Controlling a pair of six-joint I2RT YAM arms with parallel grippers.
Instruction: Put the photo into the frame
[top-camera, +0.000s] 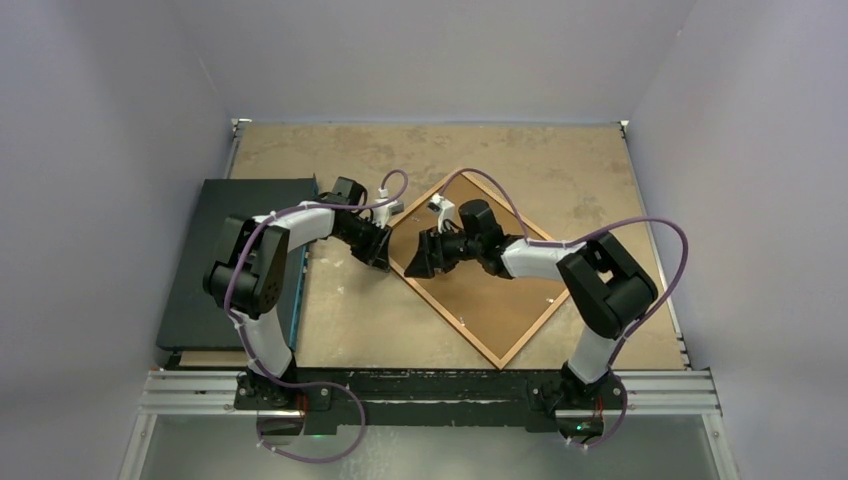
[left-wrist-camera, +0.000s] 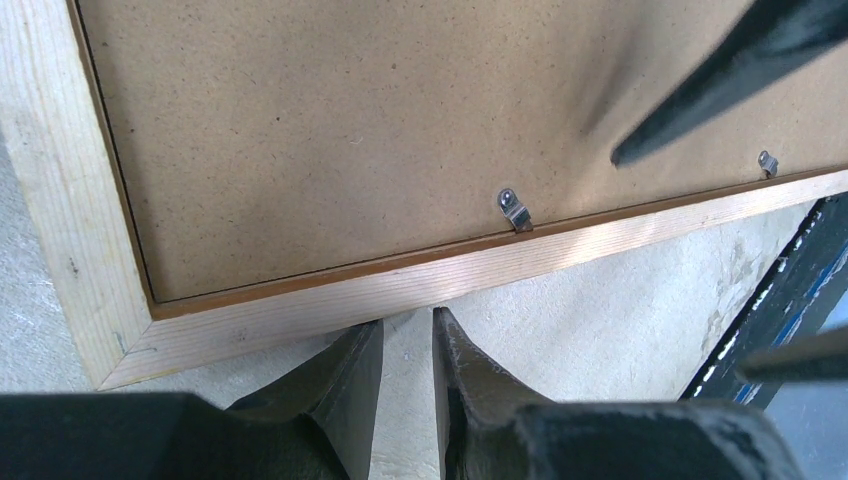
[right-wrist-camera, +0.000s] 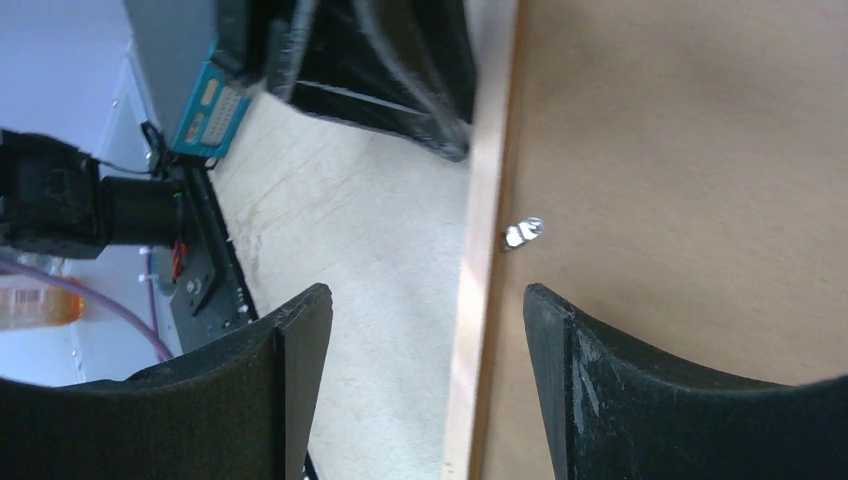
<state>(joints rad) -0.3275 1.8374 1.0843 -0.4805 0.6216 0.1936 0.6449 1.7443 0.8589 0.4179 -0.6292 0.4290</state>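
The right tool (right-wrist-camera: 425, 300) is hovering with its jaws standing wide and holding nothing, straddling the pale rail of the frame (right-wrist-camera: 485, 250) just short of a small metal clip (right-wrist-camera: 522, 232). The left tool (left-wrist-camera: 408, 325) is waiting just off the same rail, its jaws parted only a crack and gripping nothing.

The frame (top-camera: 445, 318) is lying face down on the bench (top-camera: 350, 320), turned corner-on to the arms, right of centre. The brown backing board (left-wrist-camera: 350, 130) is sitting inside its rails, with the clips bridging the seam. A dark flat box (top-camera: 185, 310) is lying well apart at the left.

The photo is showing in no view, so whether it is under the board cannot be told. The step in hand appears to be working the clips. The next move is calling for a fine push on that clip by one right fingertip, with the left tool bracing the rail.
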